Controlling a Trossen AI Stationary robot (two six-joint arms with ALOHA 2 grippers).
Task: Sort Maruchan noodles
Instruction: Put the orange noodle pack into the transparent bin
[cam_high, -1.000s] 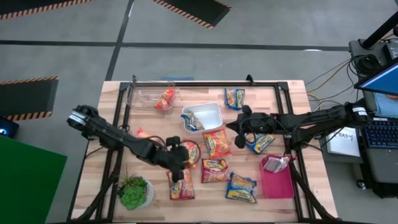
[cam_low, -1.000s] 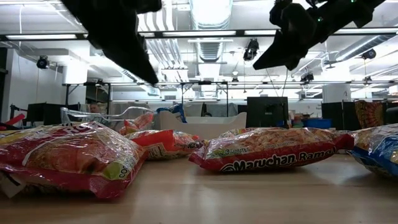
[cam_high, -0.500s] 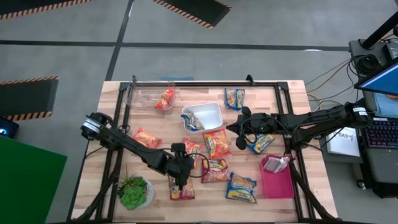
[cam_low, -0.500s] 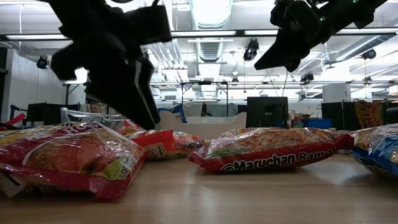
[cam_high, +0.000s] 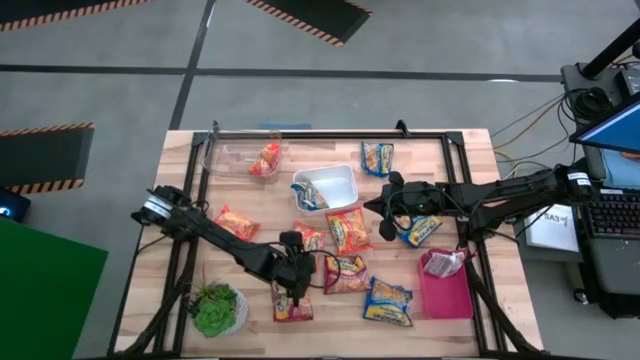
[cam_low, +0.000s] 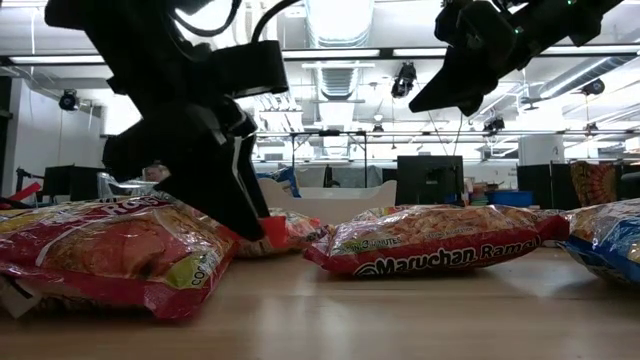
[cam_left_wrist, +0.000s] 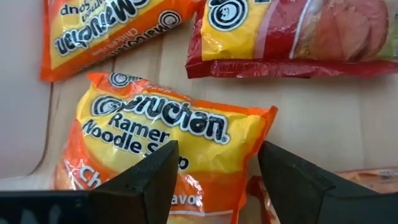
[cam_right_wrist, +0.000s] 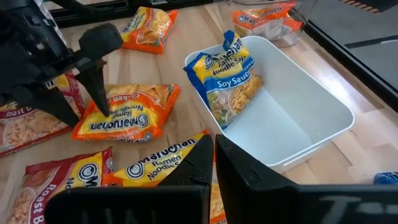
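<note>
Maruchan noodles packets lie flat across the table. My left gripper (cam_high: 300, 250) is open and low over an orange chicken packet (cam_left_wrist: 174, 124) near the table's middle (cam_high: 309, 237). It slants down, with one finger over the packet's face and the other at its side edge (cam_left_wrist: 268, 118). My right gripper (cam_right_wrist: 214, 149) is shut with nothing in it. It hangs above the table (cam_low: 440, 95) to the right of the white bin (cam_high: 345, 175). A blue soy sauce packet (cam_right_wrist: 227, 74) leans against the white bin's inner wall. My left gripper comes at the orange packet's near half (cam_left_wrist: 205, 180) slanting down from the table's left, with its fingers spread. Its fingertips are in view, but I cannot tell whether they touch the packet. The packet lies flat on the table.
A clear bin (cam_high: 225, 155) at the far left holds an orange packet. A pink bin (cam_high: 445, 292) at the near right holds a red-pink one. A potted plant (cam_high: 215, 308) stands at the near left. Red (cam_high: 290, 302), orange (cam_high: 348, 228) and blue (cam_high: 388, 302) packets crowd around the left gripper.
My left gripper has come down toward the table and tipped steeper, ending low over the orange packet. No packet has moved.
</note>
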